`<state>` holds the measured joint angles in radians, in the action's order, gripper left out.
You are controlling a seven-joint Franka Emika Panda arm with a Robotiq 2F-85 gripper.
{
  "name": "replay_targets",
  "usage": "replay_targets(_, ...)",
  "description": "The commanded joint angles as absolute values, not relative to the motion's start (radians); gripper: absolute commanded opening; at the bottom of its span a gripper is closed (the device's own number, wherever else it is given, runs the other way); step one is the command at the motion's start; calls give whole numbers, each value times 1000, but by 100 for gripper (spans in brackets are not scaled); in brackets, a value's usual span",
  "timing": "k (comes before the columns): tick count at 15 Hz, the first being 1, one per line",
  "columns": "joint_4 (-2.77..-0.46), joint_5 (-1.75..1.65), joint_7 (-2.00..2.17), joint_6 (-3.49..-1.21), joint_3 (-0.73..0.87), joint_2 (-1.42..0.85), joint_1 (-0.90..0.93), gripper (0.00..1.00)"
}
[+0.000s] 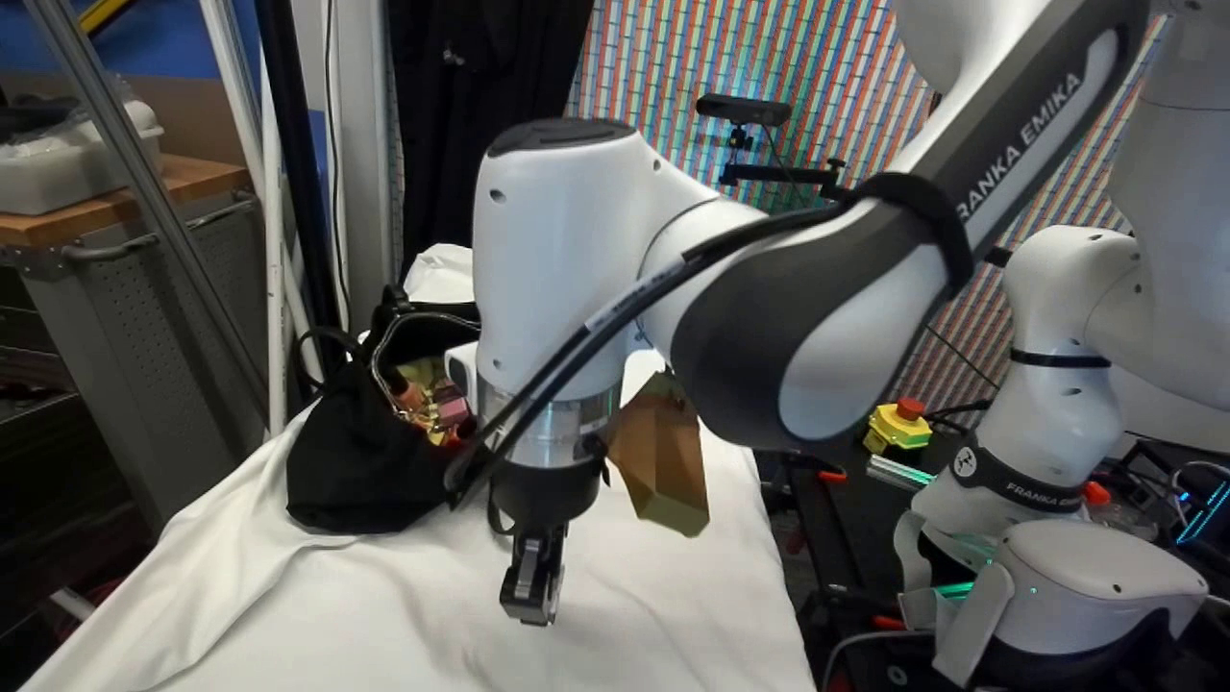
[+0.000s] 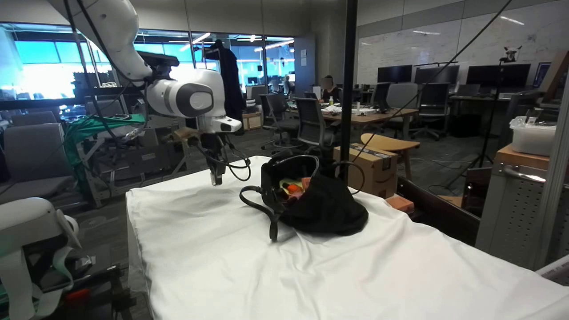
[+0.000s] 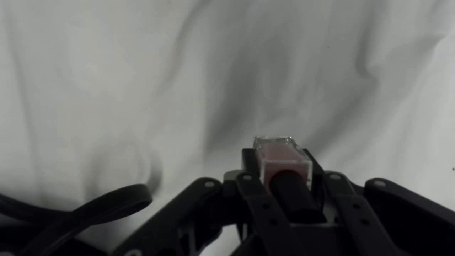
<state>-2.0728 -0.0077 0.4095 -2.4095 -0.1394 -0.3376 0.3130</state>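
Left of the fingers [image 3: 249, 163] in the wrist view, beware the black loop [image 3: 140, 193]: may snag during a swing. Between the fingers, clamped narrowly against both sides, find the pink container [image 3: 282, 156]: if jolted, could slip to the surface [image 3: 106, 89] below.

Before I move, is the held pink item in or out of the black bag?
Out: the wrist view shows the pink item between the jaws, above white cloth.

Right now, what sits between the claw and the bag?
In an exterior view, a loop of black cable hangs between the claw and the bag, with white cloth below; the bag's handle juts out lower in that picture.
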Motion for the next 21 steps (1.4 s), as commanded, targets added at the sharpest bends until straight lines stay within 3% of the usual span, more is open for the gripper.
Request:
replay_targets(1, -2056, -30, 386, -2359, -114, -284, 279, 16)
replay_targets(14, -1876, -119, 400, -2332, -7, -328, 180, 16)
replay_targets(21, -1697, -107, 391, -2274, 30, -468, 141, 16)
